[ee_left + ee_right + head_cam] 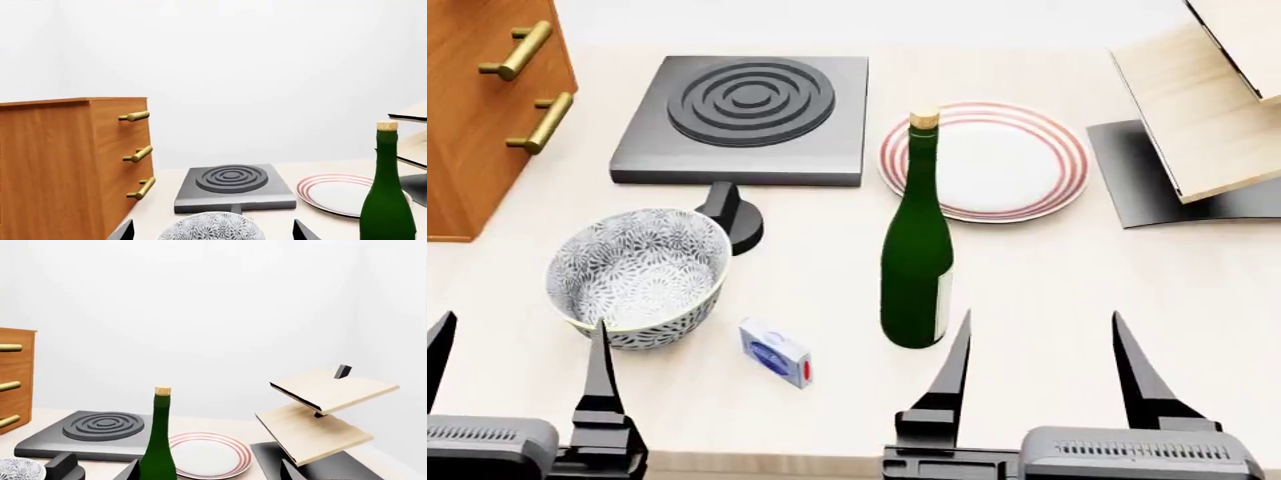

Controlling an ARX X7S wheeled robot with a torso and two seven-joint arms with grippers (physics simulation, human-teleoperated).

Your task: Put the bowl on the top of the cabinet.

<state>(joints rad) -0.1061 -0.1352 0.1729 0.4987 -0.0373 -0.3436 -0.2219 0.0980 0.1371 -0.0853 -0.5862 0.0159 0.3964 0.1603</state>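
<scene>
The bowl (641, 272) looks like glazed ceramic, white under a dense grey leaf print. The cabinet (67, 165) shows orange-brown wood grain with brass-coloured metal handles (135, 154). The bottle (917, 260) is glossy dark green glass. The hob (747, 118) is matt grey. The worktop (1068, 290) is smooth, pale and matt.

Nothing here can actually be read. The one thing that carries print is the small white box (777, 352) lying on the table near the front, between the bowl (638, 275) and the green bottle (916, 260): it has a blue patch on its face and another on its white end, but the marks are too small and blurred to make out. The bottle shows a pale strip low on its right side, with no legible lettering.
</scene>
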